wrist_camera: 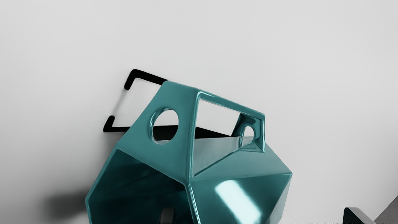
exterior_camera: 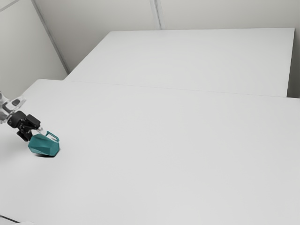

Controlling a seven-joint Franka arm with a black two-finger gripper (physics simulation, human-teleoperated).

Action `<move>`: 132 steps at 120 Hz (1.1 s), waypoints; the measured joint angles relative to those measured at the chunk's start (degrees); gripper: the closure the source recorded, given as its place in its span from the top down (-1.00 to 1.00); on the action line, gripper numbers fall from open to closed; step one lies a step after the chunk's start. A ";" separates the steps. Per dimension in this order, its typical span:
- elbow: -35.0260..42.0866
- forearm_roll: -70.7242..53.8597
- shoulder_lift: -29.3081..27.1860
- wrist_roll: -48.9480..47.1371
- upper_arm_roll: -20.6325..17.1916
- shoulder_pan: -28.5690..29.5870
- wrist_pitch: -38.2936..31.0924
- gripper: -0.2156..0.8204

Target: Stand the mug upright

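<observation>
Now, over at the exterior view's left, the teal, faceted, glossy mug [exterior_camera: 44, 145] is down on its side on the smooth white table [exterior_camera: 164, 140], not upright! Its angular teal handle [wrist_camera: 231, 105] sits on the upper side, with a round hole cut through at each end. And here's the black two-finger gripper [exterior_camera: 36, 135], right at the mug, reaching in on the white-and-grey arm [exterior_camera: 8, 108].

Up close in the wrist view, the pincer stands wide, gripping nothing! One finger [wrist_camera: 168, 216] is at the mug's dark hollow, overlapping it in the picture; whether it touches the inside, I cannot tell. The other finger [wrist_camera: 360, 216] is out past the mug's outer wall, with a clear gap between. A hard black shadow [wrist_camera: 149, 76] falls on the tabletop beside the handle, and a bright glare streaks one facet of the body.
</observation>
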State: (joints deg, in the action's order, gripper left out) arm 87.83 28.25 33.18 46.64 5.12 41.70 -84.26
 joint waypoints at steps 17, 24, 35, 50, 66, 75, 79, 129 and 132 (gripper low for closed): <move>0.18 -0.02 -0.06 0.70 -0.02 -0.59 0.10 -0.11; 0.11 -0.14 -0.17 0.83 -0.02 -0.81 0.07 -0.35; -0.18 -0.30 -0.58 0.99 -0.06 -1.13 -0.01 -0.55; -0.35 -0.45 -2.27 0.78 -0.10 -2.59 -0.03 -0.76; 0.08 -0.68 -3.55 0.11 -0.11 -3.97 -0.05 -0.82; 0.72 -0.78 -4.63 -0.46 -0.11 -4.88 -0.18 -0.83; 1.81 -0.81 -5.76 -0.73 -0.11 -5.34 -0.54 -0.84; 20.25 -17.23 -22.35 -13.87 -4.70 -21.81 -25.38 -0.90; 21.57 -18.30 -23.30 -15.15 -5.08 -22.60 -27.08 -0.90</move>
State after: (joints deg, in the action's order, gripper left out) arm 109.40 9.95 9.88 31.49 0.04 19.10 -111.34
